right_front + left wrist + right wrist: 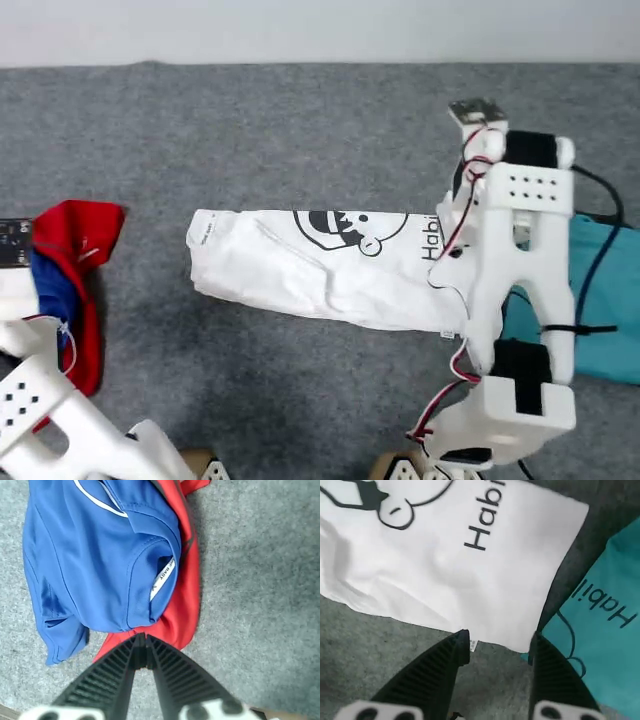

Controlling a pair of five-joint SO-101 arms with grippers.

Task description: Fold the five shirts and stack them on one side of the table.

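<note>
A white shirt (pixel 330 265) with a black print lies half-folded in a long strip across the middle of the table. My right arm (pixel 510 260) stands over its right end. In the right wrist view the right gripper (pixel 499 642) is open, straddling the edge of the white shirt (pixel 470 570) near its corner. A teal shirt (pixel 610 300) lies beside it at the far right, and the wrist view catches that teal shirt (pixel 600 625) too. At the left, a blue shirt (pixel 95 555) rests on a red shirt (pixel 185 605). The left gripper (pixel 141 642) is shut just above the red shirt's edge.
The red and blue pile (pixel 75 250) sits at the table's left edge, with my left arm (pixel 60 420) at the bottom left corner. Grey cloth (pixel 300 130) covers the table, bare toward the back and in front of the white shirt.
</note>
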